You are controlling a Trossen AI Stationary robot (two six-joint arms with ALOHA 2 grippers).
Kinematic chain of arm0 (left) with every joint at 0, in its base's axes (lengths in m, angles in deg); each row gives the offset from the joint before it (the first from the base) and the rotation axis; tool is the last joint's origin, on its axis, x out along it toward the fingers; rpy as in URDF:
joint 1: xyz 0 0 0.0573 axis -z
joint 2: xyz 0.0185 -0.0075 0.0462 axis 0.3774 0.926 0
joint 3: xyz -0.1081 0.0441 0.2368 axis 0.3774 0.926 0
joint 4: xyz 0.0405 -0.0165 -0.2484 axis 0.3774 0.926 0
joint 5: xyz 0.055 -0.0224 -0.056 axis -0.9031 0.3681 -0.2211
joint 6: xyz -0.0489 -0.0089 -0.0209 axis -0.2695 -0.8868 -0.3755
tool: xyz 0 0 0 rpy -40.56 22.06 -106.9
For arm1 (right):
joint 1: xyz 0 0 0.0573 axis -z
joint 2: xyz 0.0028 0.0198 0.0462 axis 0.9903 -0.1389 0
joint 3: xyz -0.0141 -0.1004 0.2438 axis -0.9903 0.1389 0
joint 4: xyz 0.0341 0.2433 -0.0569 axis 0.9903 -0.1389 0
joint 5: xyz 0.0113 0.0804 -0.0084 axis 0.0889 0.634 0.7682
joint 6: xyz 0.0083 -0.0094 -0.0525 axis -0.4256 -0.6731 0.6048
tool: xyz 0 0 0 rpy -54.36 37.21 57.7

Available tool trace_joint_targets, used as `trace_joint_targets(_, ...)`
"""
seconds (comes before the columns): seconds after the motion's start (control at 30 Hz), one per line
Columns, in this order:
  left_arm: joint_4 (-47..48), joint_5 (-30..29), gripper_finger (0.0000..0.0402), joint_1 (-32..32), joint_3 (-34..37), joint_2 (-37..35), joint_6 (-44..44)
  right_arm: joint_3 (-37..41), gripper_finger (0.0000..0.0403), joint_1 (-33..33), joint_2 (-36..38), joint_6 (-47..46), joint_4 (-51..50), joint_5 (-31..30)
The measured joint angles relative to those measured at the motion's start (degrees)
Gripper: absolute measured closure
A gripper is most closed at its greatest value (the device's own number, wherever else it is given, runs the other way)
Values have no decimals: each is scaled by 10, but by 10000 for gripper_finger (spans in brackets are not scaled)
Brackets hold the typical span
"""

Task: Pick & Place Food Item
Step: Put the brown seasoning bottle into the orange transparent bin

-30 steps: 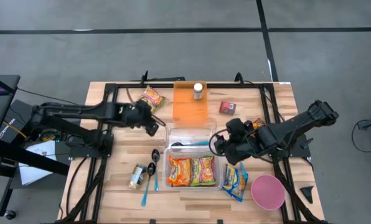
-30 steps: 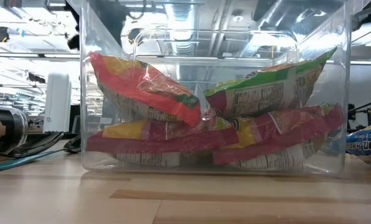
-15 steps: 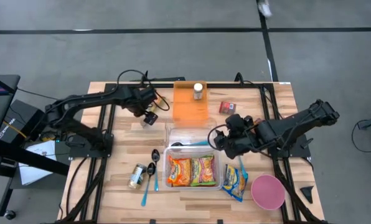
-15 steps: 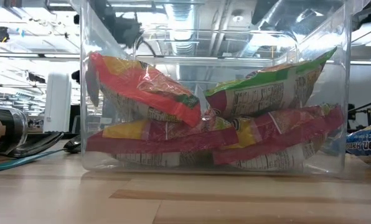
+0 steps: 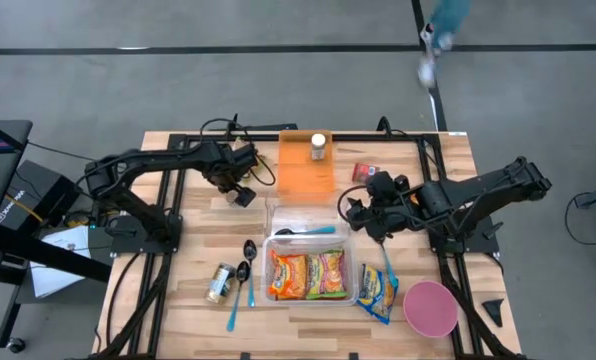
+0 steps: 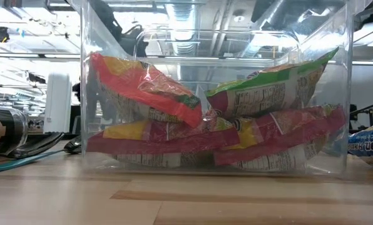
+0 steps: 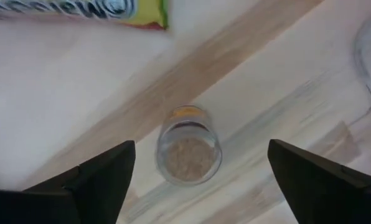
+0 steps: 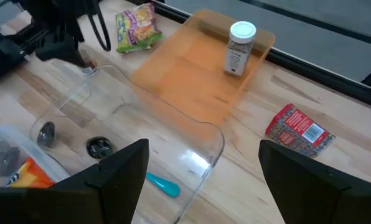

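My left gripper [image 5: 240, 190] is open near the table's far left, pointing down. In the left wrist view its two fingers [image 7: 201, 148] stand wide apart on either side of a small glass jar of brown spice [image 7: 189, 147], without touching it. The jar stands upright on the wood. A yellow noodle packet [image 7: 79, 6] lies just beyond it. My right gripper [image 5: 355, 212] is open and empty, beside the right end of an empty clear container [image 5: 303, 215], which also shows in the right wrist view [image 8: 173, 118], as does the gripper [image 8: 204, 146].
An orange tray [image 5: 308, 170] with a spice bottle [image 5: 319, 146] lies at the far middle, with a red packet [image 5: 366, 173] to its right. A clear bin of noodle packets [image 5: 308, 274], spoons [image 5: 246, 270], a jar [image 5: 218, 283], a blue packet [image 5: 378, 290] and a pink bowl [image 5: 430, 307] fill the near side.
My left arm has folded its elbow back toward the far edge, while its gripper has come down to the small jar. My right gripper has gone toward the table's far edge, staying beside the empty container.
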Motion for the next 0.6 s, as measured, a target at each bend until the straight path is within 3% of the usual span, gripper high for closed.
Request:
trace_joint_targets(0.27,-48,4,78,0,59,0,-7,0,104,0,2,0,2,0)
trace_joint_targets(0.6,-67,-22,114,0,67,0,-5,0,104,0,2,0,2,6)
